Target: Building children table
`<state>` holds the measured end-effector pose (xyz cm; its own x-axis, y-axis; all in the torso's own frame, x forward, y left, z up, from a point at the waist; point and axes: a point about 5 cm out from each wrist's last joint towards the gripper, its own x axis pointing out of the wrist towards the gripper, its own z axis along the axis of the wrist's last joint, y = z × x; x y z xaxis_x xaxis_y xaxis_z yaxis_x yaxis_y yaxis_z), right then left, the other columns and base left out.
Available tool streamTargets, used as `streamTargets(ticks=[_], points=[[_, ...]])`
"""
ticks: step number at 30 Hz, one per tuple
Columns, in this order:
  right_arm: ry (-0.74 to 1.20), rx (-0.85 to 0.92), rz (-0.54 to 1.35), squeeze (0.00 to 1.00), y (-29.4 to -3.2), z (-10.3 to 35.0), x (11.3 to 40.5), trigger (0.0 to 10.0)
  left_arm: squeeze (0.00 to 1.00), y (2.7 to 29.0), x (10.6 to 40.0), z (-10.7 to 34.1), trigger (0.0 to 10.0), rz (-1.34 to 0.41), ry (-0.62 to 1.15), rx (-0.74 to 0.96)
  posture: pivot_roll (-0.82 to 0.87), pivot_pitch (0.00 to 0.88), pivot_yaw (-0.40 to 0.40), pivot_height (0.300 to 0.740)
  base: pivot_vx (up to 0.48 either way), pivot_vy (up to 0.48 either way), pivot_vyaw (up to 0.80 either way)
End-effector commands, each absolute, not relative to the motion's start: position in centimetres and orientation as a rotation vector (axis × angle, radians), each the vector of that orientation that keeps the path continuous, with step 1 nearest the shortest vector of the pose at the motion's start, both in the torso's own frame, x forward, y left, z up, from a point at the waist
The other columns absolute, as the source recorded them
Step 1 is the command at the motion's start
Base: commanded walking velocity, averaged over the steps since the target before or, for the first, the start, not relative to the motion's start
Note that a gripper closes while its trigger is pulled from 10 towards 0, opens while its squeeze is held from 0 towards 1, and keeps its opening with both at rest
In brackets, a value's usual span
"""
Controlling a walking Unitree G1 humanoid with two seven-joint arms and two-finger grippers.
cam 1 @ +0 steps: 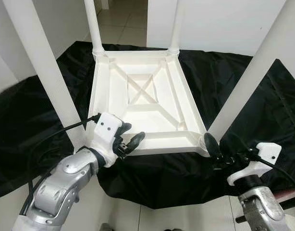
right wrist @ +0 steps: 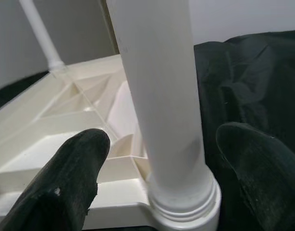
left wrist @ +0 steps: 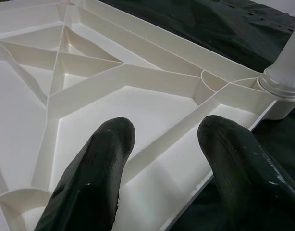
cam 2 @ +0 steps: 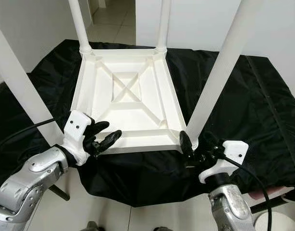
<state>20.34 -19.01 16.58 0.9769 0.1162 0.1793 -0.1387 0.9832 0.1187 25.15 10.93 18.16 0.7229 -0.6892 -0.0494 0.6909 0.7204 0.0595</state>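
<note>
Right hand (right wrist: 157,168) open, straddling table leg (right wrist: 159,96).

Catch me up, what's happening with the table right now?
The white children's table lies upside down on a black cloth, all four legs standing up in its corners. The left tool is open over the near rim by its near-left corner. The right tool is open around the base of the near-right leg, not clamped on it.

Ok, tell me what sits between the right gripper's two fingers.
The near-right table leg, just above its socket collar, stands between the open right gripper's fingers, seen in the right wrist view.
</note>
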Motion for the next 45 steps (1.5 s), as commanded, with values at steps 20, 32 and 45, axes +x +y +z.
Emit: streamTargets(ticks=[20, 32, 45], points=[[-0.196, -0.069, 0.156, 0.0, -18.0, 15.2, 25.1, 10.0, 0.0, 10.5, 25.8, 15.0, 10.0, -0.634, 0.09, 0.075, 0.03, 0.09, -0.019, 0.74, 0.0, 0.0, 0.0], [-0.194, -0.055, 0.108, 0.0, -16.3, 15.4, 28.5, 10.0, 0.0, 11.5, 25.6, 11.7, 10.0, -0.671, 0.228, 0.226, 0.04, 0.093, -0.033, 0.74, 0.0, 0.0, 0.0], [-0.16, 0.035, 0.111, 0.0, -12.5, 14.5, 28.5, 10.0, 0.0, 13.6, 27.0, 11.0, 10.0, -0.601, 0.259, 0.331, 0.05, 0.098, -0.043, 0.74, 0.0, 0.0, 0.0]])
